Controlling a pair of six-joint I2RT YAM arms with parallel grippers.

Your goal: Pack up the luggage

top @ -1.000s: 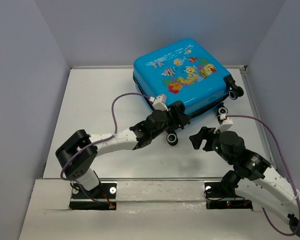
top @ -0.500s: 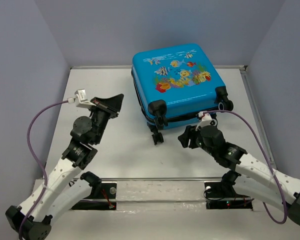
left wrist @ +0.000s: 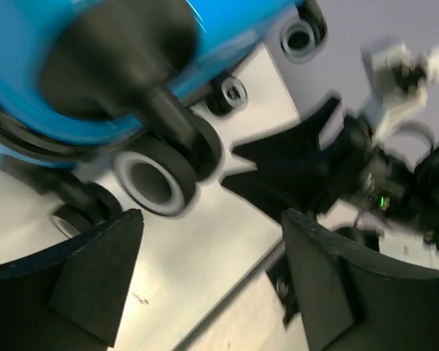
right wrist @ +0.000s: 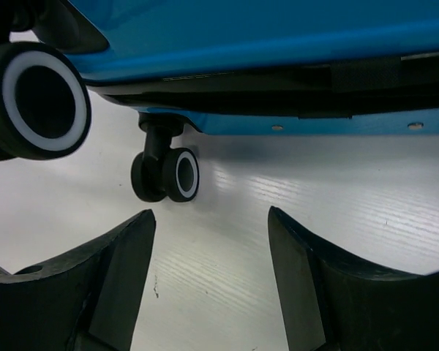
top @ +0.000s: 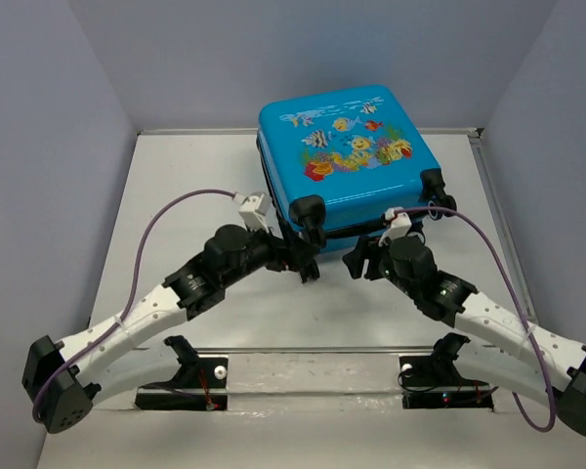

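The luggage (top: 347, 156) is a bright-blue hard-shell suitcase lying closed and flat at the back middle of the table, its fish print facing up. Its black-and-white wheels (top: 310, 262) point toward me. My left gripper (top: 308, 256) is open and empty, right at the near left wheel (left wrist: 155, 183). My right gripper (top: 356, 259) is open and empty, just in front of the suitcase's near edge (right wrist: 278, 44), facing another wheel (right wrist: 177, 175). The right gripper also shows in the left wrist view (left wrist: 293, 164).
The white table (top: 176, 205) is walled by grey panels on the left, back and right. A raised rim (top: 488, 186) runs along the right side. The arm bases (top: 186, 376) sit at the near edge.
My left arm swung from the left of the suitcase across to the suitcase's near left wheel. My right gripper edged slightly closer to the suitcase. The suitcase stayed put since half a second ago.
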